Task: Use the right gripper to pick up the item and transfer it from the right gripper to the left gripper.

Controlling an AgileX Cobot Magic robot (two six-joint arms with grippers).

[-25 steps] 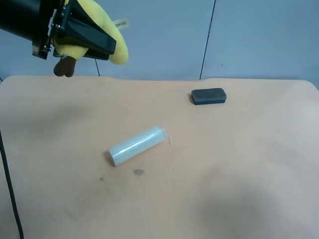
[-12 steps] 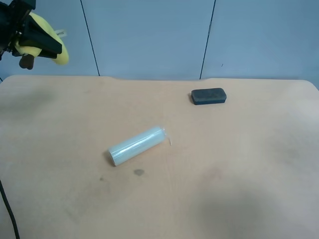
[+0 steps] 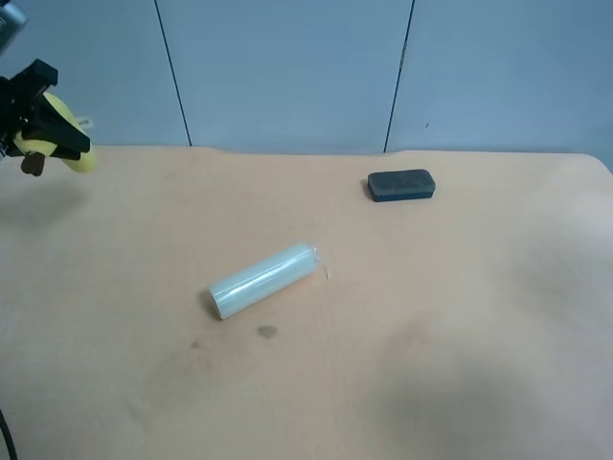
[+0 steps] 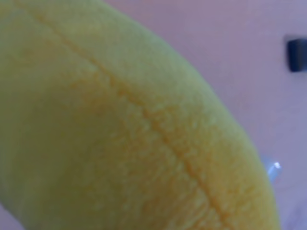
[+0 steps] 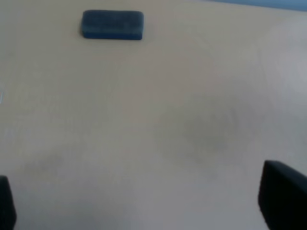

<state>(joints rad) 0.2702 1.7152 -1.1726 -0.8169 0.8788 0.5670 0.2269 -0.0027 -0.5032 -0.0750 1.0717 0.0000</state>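
Note:
The yellow plush banana (image 3: 79, 159) hangs above the table's far left corner in the exterior high view, with its brown stem tip (image 3: 32, 166) pointing down. The black wedge-fingered left gripper (image 3: 46, 142) is shut on it. The banana (image 4: 120, 134) fills the left wrist view, so that gripper's fingers do not show there. My right gripper (image 5: 144, 203) is open and empty above bare table. Only its two dark fingertips (image 5: 283, 196) show at the frame's corners. It is out of the exterior high view.
A pale translucent roll (image 3: 261, 280) lies near the middle of the tan table (image 3: 431, 316). A dark grey block (image 3: 401, 185) lies at the back right; it also shows in the right wrist view (image 5: 112, 25) and the left wrist view (image 4: 297, 55).
The left gripper has carried the banana leftward and lower, from the upper left of the view to just above the table's far left corner. Roll and block have not moved.

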